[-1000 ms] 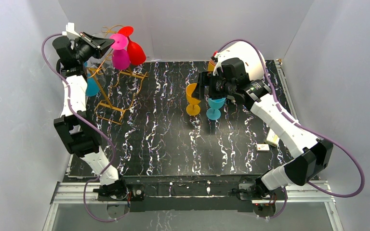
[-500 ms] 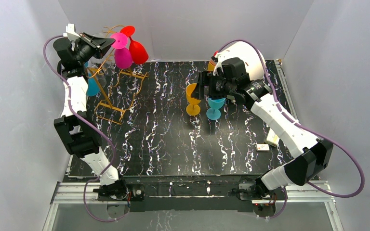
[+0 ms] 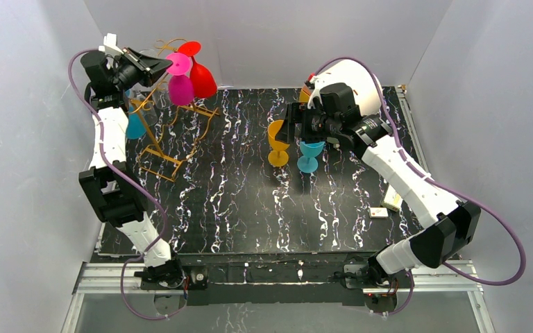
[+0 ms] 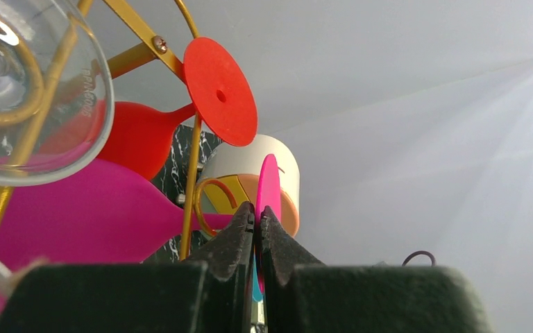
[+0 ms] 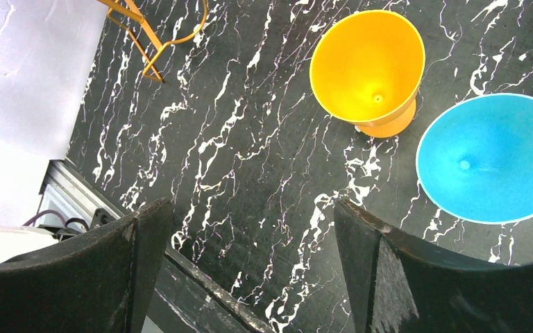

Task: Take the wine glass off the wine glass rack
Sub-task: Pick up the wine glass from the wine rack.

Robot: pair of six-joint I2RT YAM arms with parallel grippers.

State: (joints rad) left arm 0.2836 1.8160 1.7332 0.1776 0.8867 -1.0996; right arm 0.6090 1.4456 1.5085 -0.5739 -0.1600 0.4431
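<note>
Wine glass [image 3: 180, 90], pink, foot tight in left gripper [image 4: 257, 218] at rack [image 4: 192, 173]; right gripper [image 5: 250, 243] wide, empty

Even, diffuse white light; the overhead view is sharp, and close objects at both wrists are soft.

In the top external view we see bright, uniform light from above: the pale walls [image 3: 35, 173] are near white, and shadows on the black marbled table [image 3: 250, 201] are faint and soft-edged. In the left wrist view we note a bright flare at the right edge fading leftward, a white highlight on the clear glass [image 4: 35, 90], and dark, blurred fingers [image 4: 232, 246] of the left gripper [image 4: 255, 220]; the pink wine glass [image 4: 83, 211] is also soft. In the right wrist view the right gripper [image 5: 250, 208] fingers [image 5: 139, 263] are underexposed and out of focus, while the table surface is crisp.
</note>
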